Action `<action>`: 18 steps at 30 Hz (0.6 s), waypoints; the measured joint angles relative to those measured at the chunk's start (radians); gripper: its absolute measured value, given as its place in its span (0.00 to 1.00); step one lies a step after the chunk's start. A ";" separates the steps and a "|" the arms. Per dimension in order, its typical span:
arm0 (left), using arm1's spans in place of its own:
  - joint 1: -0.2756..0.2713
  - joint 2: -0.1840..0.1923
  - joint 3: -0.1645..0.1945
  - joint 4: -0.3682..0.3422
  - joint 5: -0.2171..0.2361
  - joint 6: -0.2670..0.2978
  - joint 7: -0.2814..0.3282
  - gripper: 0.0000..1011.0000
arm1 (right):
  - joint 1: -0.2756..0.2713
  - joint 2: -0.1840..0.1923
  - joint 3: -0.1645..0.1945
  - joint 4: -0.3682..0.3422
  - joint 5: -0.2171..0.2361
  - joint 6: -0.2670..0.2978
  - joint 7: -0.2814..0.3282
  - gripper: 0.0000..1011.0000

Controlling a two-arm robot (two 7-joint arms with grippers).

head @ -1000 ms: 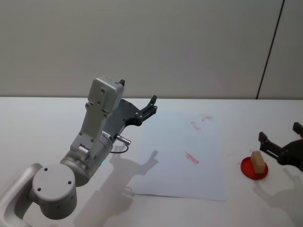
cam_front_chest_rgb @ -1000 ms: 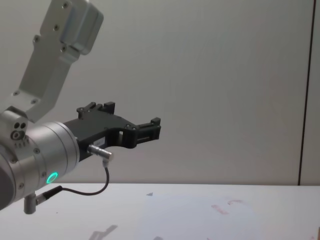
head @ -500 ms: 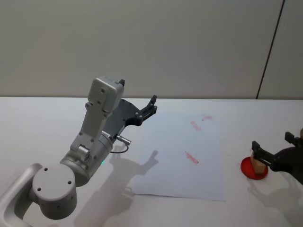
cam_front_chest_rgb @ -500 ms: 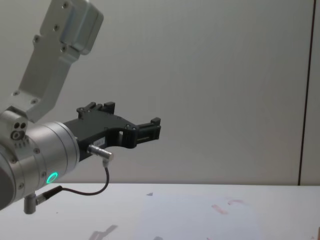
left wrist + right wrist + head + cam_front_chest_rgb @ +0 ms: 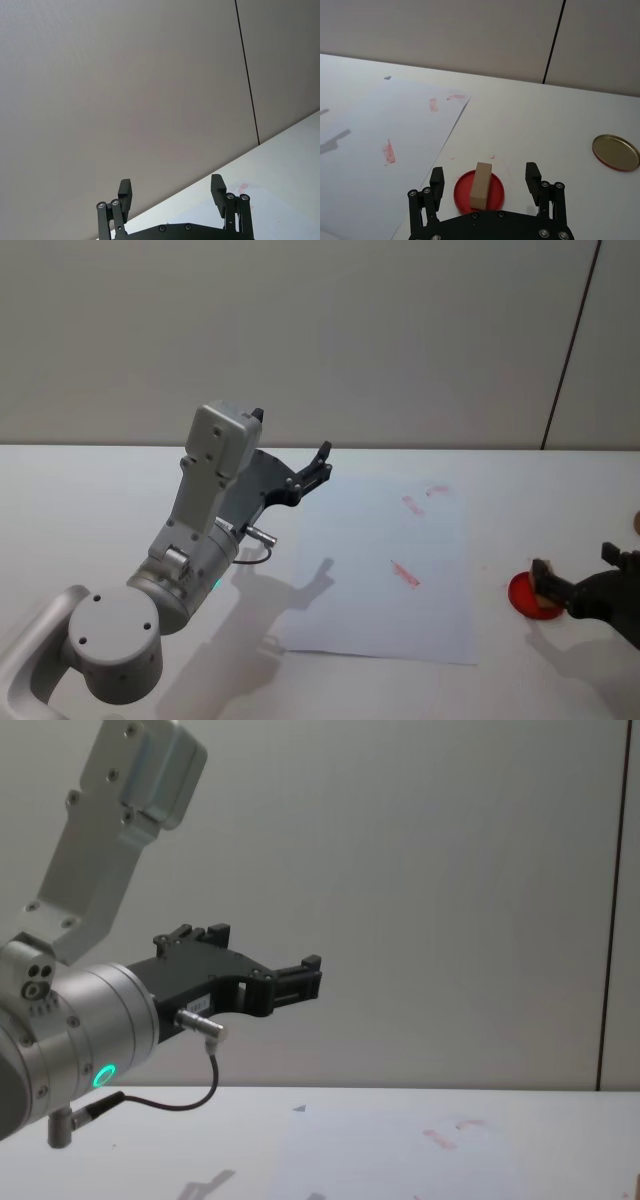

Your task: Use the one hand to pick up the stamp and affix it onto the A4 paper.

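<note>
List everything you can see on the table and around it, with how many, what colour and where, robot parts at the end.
table: one, white, under everything.
paper: one, white, flat at the table's middle.
marks: three clear ones, red, on the paper.
pad: one, red, round, on the table just right of the paper.
stamp: one, tan, standing on the pad.
lid: one, gold, round, flat on the table right of the pad.
left gripper: one, black, open, raised by the paper's left edge.
right gripper: one, black, open, fingers above the stamp.
</note>
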 joint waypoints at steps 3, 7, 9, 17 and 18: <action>0.000 0.000 0.000 0.000 0.000 0.000 0.000 0.99 | 0.006 -0.008 -0.004 0.008 -0.008 0.014 -0.001 0.99; 0.000 0.000 0.000 0.000 0.000 0.000 0.000 0.99 | 0.019 -0.024 -0.014 0.025 -0.023 0.033 -0.001 0.99; 0.000 0.000 0.000 0.000 0.000 0.000 0.000 0.99 | 0.024 -0.029 -0.017 0.031 -0.029 0.039 0.001 0.99; 0.000 0.000 0.000 0.000 0.000 0.000 0.000 0.99 | 0.047 -0.057 -0.034 0.066 -0.059 0.066 0.003 0.99; 0.000 0.000 0.000 0.000 0.000 0.000 0.000 0.99 | 0.052 -0.063 -0.037 0.073 -0.066 0.071 0.003 0.99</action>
